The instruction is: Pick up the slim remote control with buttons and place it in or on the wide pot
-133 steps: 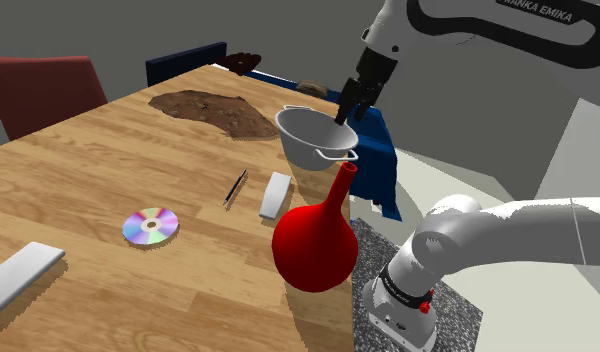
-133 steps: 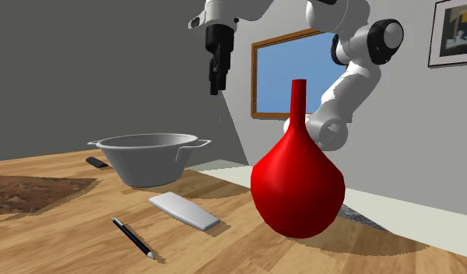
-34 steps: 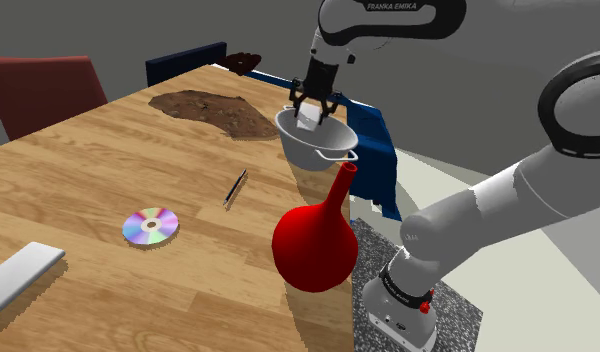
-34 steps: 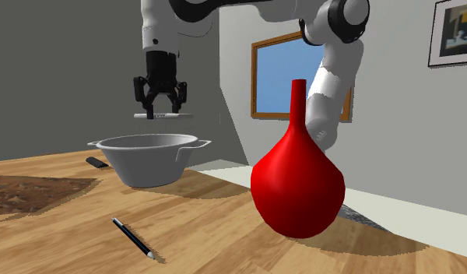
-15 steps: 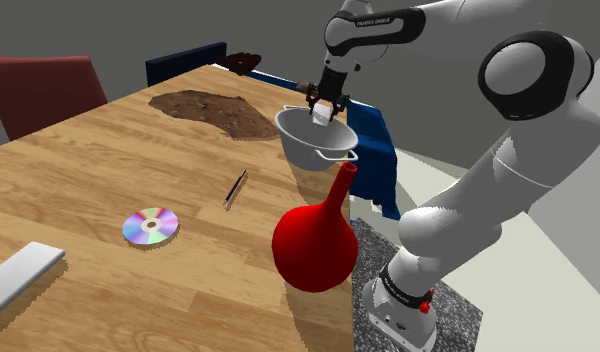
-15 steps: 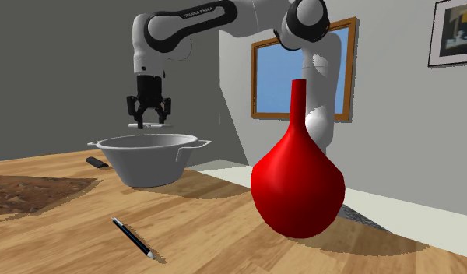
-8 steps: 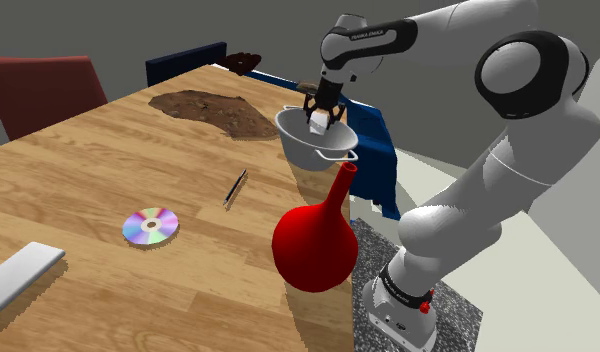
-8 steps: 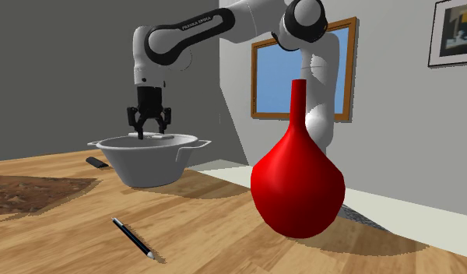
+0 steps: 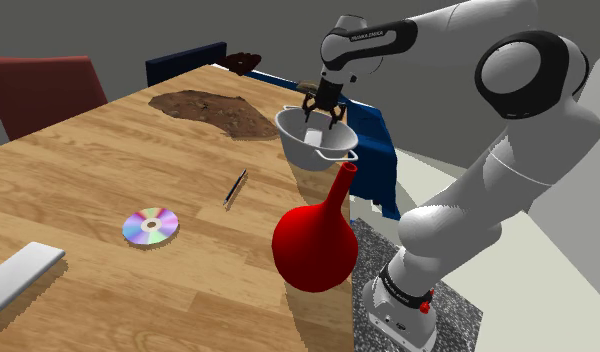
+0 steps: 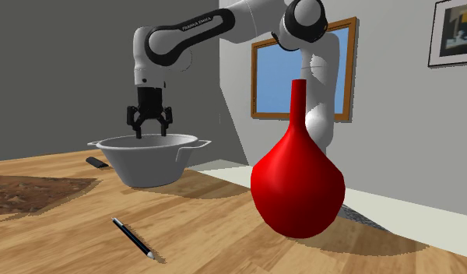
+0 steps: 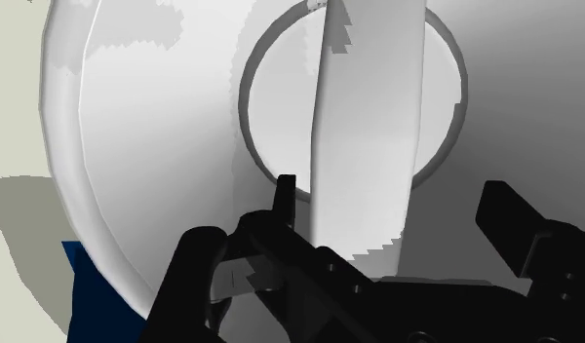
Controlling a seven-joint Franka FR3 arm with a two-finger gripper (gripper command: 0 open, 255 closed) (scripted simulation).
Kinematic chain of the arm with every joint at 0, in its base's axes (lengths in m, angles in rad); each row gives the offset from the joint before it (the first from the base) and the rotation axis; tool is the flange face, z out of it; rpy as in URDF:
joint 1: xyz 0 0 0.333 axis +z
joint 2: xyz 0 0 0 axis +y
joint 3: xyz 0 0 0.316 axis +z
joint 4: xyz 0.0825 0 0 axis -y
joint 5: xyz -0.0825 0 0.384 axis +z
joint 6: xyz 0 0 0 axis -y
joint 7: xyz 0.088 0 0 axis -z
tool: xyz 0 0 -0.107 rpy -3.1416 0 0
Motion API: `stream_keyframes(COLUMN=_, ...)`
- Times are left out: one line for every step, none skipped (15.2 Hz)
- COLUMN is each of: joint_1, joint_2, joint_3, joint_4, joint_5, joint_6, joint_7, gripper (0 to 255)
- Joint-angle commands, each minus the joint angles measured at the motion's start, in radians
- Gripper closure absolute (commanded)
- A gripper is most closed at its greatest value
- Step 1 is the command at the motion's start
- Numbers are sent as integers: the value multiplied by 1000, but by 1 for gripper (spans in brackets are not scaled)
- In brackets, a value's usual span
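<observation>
Nearest in the shoulder view, a pale grey slab (image 9: 23, 272) lies at the near edge of the wooden table (image 9: 88, 170). A red round-bellied vase (image 9: 313, 245) with a thin neck stands upright at the table edge by the stand. Beyond them a shiny disc (image 9: 151, 226) and a black pen (image 9: 235, 187) lie flat, apart from each other. Farther on stands the wide grey two-handled pot (image 9: 298, 150), and the black gripper (image 9: 321, 112) hangs at its rim, fingers spread wide and gripping nothing. In the wrist view the slim white remote control (image 11: 369, 127) lies inside the pot across its round bottom, below the spread fingers and touched by neither. Past the pot a brown patch (image 9: 213, 110) marks the tabletop, and a dark red chair (image 9: 43, 90) stands at the far side.
</observation>
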Motion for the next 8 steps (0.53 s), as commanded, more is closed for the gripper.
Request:
stream_keyframes(joint_1=0, joint_2=0, joint_3=0, joint_4=0, joint_5=0, joint_6=0, joint_7=0, gripper=0)
stream_keyframes(joint_1=0, joint_2=0, joint_3=0, joint_4=0, joint_5=0, joint_6=0, joint_7=0, gripper=0)
stream_keyframes(joint_1=0, joint_2=0, joint_3=0, joint_4=0, joint_5=0, joint_6=0, joint_7=0, gripper=0)
stream_keyframes(joint_1=0, joint_2=0, joint_3=0, joint_4=0, joint_5=0, joint_6=0, joint_7=0, gripper=0)
stream_keyframes(joint_1=0, joint_2=-8, joint_3=-1, joint_4=25, joint_5=2, joint_6=-33, joint_7=-1, gripper=0)
stream_keyframes(joint_1=-1, joint_2=-15, joint_3=-1, joint_4=52, joint_5=3, joint_6=-66, joint_7=-2, gripper=0)
stream_keyframes(joint_1=-1, joint_2=-20, joint_3=-2, joint_4=80, joint_5=4, joint_6=-99, joint_7=-3, gripper=0)
stream_keyframes(joint_1=-1, joint_2=-23, joint_3=-3, joint_4=103, joint_5=4, joint_6=-125, joint_7=-3, gripper=0)
